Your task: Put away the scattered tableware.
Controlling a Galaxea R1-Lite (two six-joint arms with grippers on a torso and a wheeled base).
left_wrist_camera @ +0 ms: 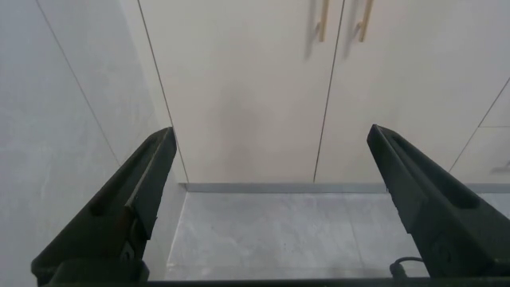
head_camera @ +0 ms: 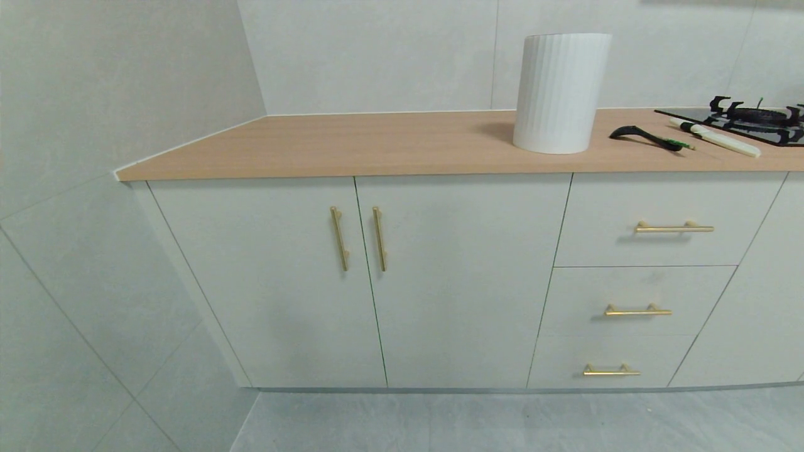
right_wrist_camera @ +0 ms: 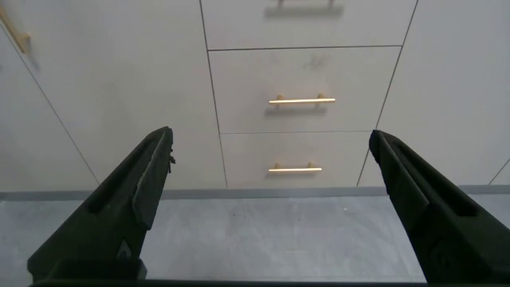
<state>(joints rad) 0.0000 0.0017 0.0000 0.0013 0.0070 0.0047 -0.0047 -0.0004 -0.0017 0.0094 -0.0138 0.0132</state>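
On the wooden countertop (head_camera: 377,147) stands a tall white ribbed holder (head_camera: 560,93). To its right lie a black spoon-like utensil (head_camera: 644,137) and a white-handled utensil (head_camera: 716,137) resting beside the stove. My left gripper (left_wrist_camera: 271,143) hangs low in front of the double cabinet doors (left_wrist_camera: 335,80), open and holding nothing. My right gripper (right_wrist_camera: 271,143) is also open and bare, low before the drawers (right_wrist_camera: 303,88).
A black gas stove (head_camera: 754,119) sits at the counter's far right. Below are two cabinet doors with gold handles (head_camera: 359,238) and three drawers (head_camera: 634,311). A tiled wall closes the left side. Grey floor (head_camera: 502,420) lies in front.
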